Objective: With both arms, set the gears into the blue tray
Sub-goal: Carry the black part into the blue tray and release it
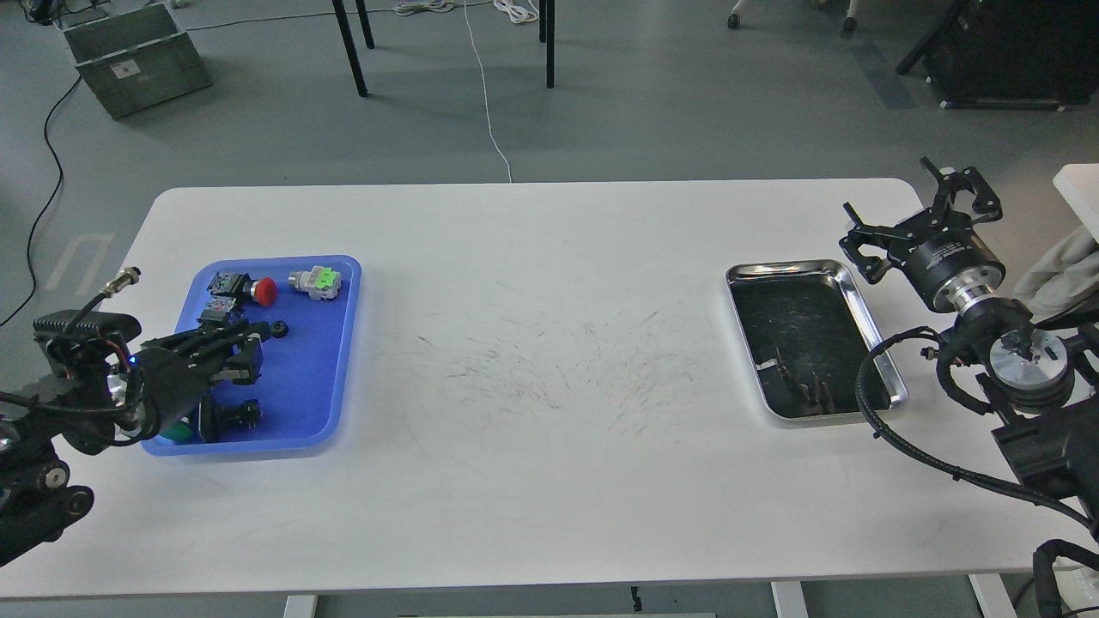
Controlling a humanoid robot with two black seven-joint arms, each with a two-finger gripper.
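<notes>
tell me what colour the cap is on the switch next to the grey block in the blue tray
Red, seen best in the head view, the only one.

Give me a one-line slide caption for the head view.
Left gripper over the shallow blue plastic tray beside a small black gear; right gripper raised.

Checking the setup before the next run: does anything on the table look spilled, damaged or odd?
Nothing spilled. The white table is scuffed with dark streaks mid-surface, and the steel tray holds no gears.

Small black gear (278, 329) lying flat inside blue tray (330, 403), table's left side.
</notes>
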